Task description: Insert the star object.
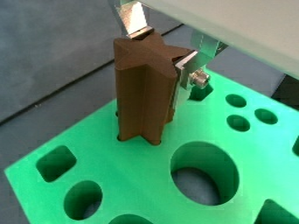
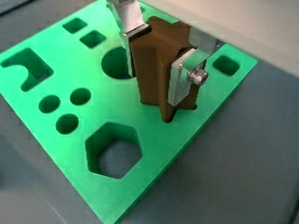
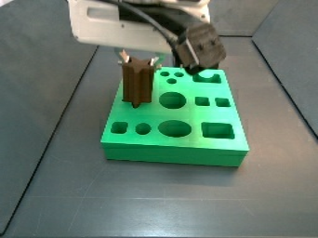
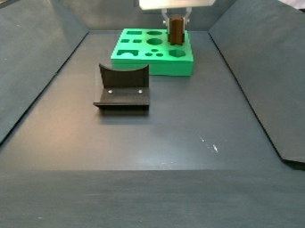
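Observation:
The star object (image 1: 142, 92) is a tall brown ridged prism. It stands upright with its lower end at the top face of the green block (image 1: 140, 175), near the middle of one side edge. My gripper (image 1: 162, 45) is above the block, its silver fingers (image 1: 187, 72) pressed on two opposite sides of the star's upper part. The same grip shows in the wrist view with the star (image 2: 156, 79), the gripper (image 2: 156, 49) and the block (image 2: 176, 149). In one side view the star (image 3: 137, 85) (image 4: 176, 30) stands at the block's left side, in the other at its right side. Its seat is hidden.
The block has several cut-outs: a large round hole (image 1: 208, 171), a hexagonal hole (image 2: 114, 150), small round holes (image 2: 65, 109) and square ones (image 3: 218, 131). The dark fixture (image 4: 123, 86) stands on the grey floor in front of the block. Dark walls enclose the floor.

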Available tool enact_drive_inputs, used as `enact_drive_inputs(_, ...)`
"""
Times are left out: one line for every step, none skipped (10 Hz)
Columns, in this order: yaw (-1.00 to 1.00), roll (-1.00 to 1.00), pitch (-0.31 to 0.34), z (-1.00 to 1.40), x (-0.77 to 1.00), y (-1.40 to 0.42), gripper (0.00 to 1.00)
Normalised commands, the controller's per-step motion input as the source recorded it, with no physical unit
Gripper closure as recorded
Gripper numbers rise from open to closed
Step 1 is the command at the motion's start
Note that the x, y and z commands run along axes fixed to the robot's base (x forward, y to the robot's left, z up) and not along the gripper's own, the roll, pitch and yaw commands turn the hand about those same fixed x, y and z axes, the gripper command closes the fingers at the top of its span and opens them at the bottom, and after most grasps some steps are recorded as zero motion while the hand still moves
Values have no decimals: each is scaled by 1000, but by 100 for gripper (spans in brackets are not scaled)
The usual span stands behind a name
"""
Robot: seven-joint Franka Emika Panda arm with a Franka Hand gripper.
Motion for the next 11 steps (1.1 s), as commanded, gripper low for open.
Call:
enact_drive_inputs(0,154,-37,-1000,0,0,100)
enact_drive_inputs(0,86,-27,-1000,0,-83,100)
enact_drive_inputs(0,56,-17,-1000,-14,-134,100)
enact_drive_inputs(0,119,-34,-1000,20,-63,100)
enact_drive_inputs(0,34,0,-1000,20,-437,100)
enact_drive_inputs(0,17,0,-1000,0,-429,100)
enact_drive_inputs(0,0,0,-1000,14,-211,100)
enact_drive_inputs(40,-139,0,-903,0,0,100)
enact_drive_inputs(46,-241,-154,-589,0,123,100)
enact_drive_inputs(0,0,-54,0,-29,0,100)
enact_drive_inputs(0,0,0,0,0,0,100)
